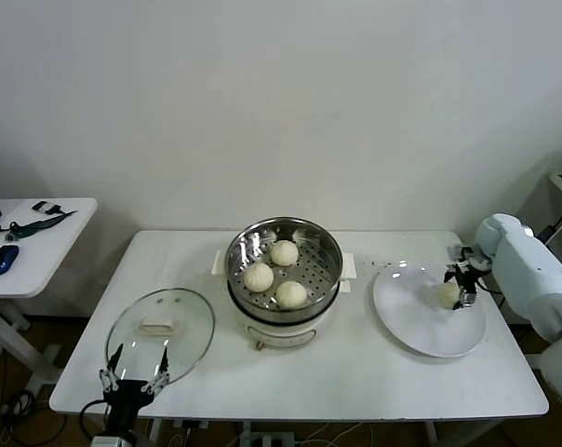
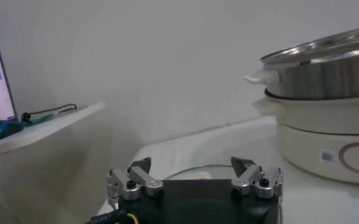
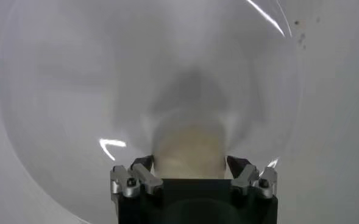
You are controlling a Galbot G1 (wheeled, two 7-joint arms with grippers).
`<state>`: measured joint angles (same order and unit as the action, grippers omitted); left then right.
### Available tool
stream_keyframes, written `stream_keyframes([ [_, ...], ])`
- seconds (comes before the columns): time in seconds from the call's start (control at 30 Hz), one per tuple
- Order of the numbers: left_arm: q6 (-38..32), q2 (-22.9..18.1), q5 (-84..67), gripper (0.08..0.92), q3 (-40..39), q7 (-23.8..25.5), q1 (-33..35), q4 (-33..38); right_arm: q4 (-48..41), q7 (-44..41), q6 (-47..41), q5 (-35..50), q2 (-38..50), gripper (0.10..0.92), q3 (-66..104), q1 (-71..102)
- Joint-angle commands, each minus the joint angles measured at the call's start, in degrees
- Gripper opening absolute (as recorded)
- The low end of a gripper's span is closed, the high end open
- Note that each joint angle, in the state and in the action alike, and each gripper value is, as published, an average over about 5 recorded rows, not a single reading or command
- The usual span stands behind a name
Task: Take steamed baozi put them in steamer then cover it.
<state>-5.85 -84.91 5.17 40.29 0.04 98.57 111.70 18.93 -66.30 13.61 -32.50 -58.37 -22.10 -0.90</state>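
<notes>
Last baozi [image 1: 448,292]: on the white plate [image 1: 421,326], right of the steamer; sits between the right gripper's fingers, seen bracketed on both sides in the right wrist view [image 3: 188,152].
Right gripper [image 1: 463,287]: down on the plate around that bun; fingers close to its sides, but contact hard to confirm from either view, so grip cannot be told for sure.
Left gripper [image 1: 132,380]: spread wide, empty, parked at the near table edge just beside the cover [image 1: 160,331].
Steamer [image 1: 284,270]: centre of the table, uncovered; three baozi [image 1: 284,252] already on the perforated tray.
Cover: flat on the table left of the steamer, white bar handle [image 1: 157,326] upward.
Bun handling: likely soft, light, easily dented; smooth skin may slip. Best taken across the widest part of the dome, low on the sides, with a gentle squeeze only.
Cover handling: glass, rigid, breakable, probably heavier than a bun; rim too thin and slick, so hold by the bar handle and keep level.
Free slot: open tray space toward the steamer's right side.
</notes>
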Motion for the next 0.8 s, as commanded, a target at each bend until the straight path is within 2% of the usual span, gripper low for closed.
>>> stream_keyframes([
  [0.03,-0.1,0.1,-0.1,0.823,0.1,0.0,0.1,0.0,-2.1,-0.2,1.0,-2.9,-1.4,0.755,1.9,-0.4],
  [0.2,-0.2,0.1,-0.2,0.823,0.2,0.0,0.3,0.1,-1.5,-0.7,1.5,-2.0,-1.0,0.699,1.0,-1.7],
  [0.3,-0.2,0.0,-0.2,0.823,0.2,0.0,0.3,0.2,0.8,-1.4,1.2,2.6,0.0,0.685,-3.0,-3.6],
  [0.57,-0.2,0.0,-0.1,0.823,-0.2,-0.1,0.4,0.8,15.0,-2.5,-6.2,30.0,5.0,0.673,-27.6,-15.9],
  [0.8,-0.3,0.1,0.1,0.823,-1.4,0.0,0.3,1.0,26.3,-1.4,-15.5,50.6,4.6,0.678,-46.7,-30.9],
])
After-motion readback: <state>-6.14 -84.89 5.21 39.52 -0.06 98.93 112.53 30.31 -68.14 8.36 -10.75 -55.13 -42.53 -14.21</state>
